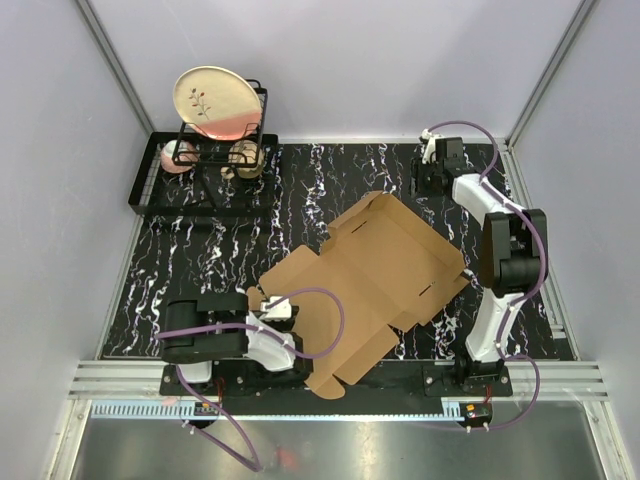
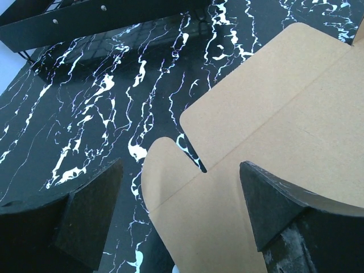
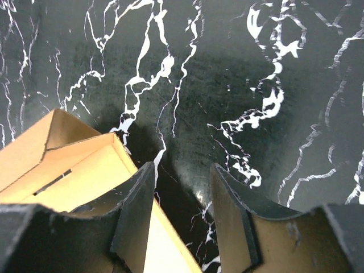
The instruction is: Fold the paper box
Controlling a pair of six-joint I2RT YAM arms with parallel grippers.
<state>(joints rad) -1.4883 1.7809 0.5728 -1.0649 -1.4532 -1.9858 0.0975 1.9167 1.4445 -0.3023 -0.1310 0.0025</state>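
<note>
Presently the paper box is seen under the spread left gripper, its far corner beside the parted, empty right gripper.

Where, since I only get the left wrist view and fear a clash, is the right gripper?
Observer: The right gripper hovers at the table's far right, apart from the box.
Operator: Holding anything?
Observer: No. Its fingers stand apart, with table and the box's edge seen between them.
Operator: Is the box flat all over?
Observer: No. Walls stand up around its far corner.
</note>
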